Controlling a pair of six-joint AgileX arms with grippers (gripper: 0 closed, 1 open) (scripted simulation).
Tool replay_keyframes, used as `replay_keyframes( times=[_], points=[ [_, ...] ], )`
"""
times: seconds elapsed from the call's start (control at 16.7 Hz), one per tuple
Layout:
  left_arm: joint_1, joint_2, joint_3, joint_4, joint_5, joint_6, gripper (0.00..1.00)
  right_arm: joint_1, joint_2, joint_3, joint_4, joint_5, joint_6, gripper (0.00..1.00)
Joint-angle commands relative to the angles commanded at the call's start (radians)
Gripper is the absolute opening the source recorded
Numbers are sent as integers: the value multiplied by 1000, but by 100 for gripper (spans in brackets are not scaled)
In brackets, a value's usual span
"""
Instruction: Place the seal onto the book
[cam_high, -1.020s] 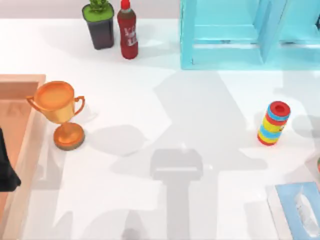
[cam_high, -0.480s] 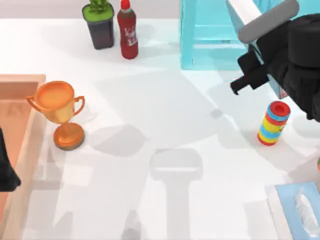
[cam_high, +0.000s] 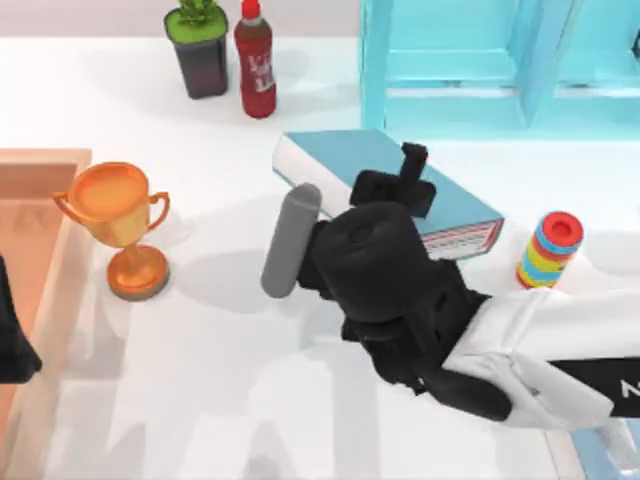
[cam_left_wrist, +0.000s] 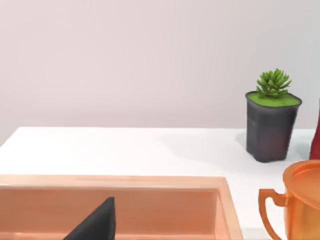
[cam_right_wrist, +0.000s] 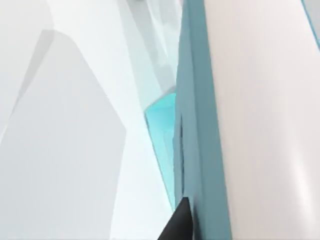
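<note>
While the right arm carries the book (cam_high: 385, 175) over mid-table, no seal is placed.

Nearest, the right gripper (cam_high: 415, 180) appears clamped on the book, presumably to set it flat; beyond stands a blue shelf (cam_high: 450, 70). Left gripper (cam_high: 15, 345): parked, state undeterminable.

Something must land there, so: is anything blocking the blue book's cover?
Yes: the right gripper and its arm hang over the middle of the book; only its ends lie bare. The left gripper is parked at the table's left.
</note>
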Motion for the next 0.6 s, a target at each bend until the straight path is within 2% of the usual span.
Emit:
replay_keyframes(
  times=[0.3, 0.6],
  points=[
    [0, 0, 0, 0, 0, 0, 100, 176, 77, -1, 47, 178, -142, 0],
    [0, 0, 0, 0, 0, 0, 100, 240, 99, 4, 70, 247, -194, 0]
  ],
)
